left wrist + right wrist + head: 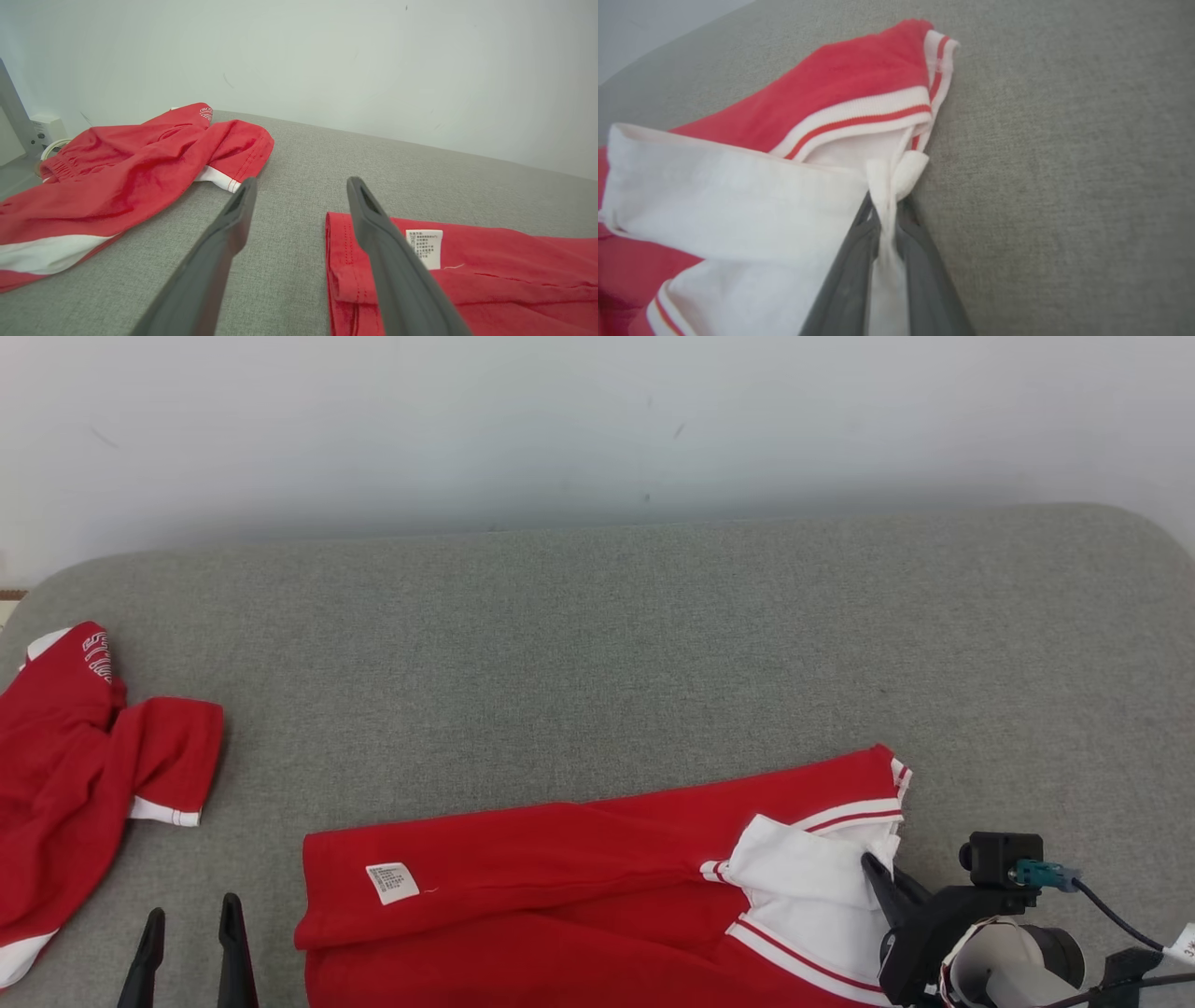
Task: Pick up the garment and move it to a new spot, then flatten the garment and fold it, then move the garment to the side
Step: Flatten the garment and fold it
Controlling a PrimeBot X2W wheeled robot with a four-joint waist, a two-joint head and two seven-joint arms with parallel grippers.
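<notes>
Right hand [883,211] pinches the garment [560,859] at its white edge, left hand [302,183] spread alongside.

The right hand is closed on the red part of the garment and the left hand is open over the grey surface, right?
Not quite: the right hand is closed on the white part of the garment, not the red, as the right wrist view shows. The left hand is open over the grey surface.

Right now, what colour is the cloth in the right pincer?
White cloth, part of the red shirt; clearest in the right wrist view.
</notes>
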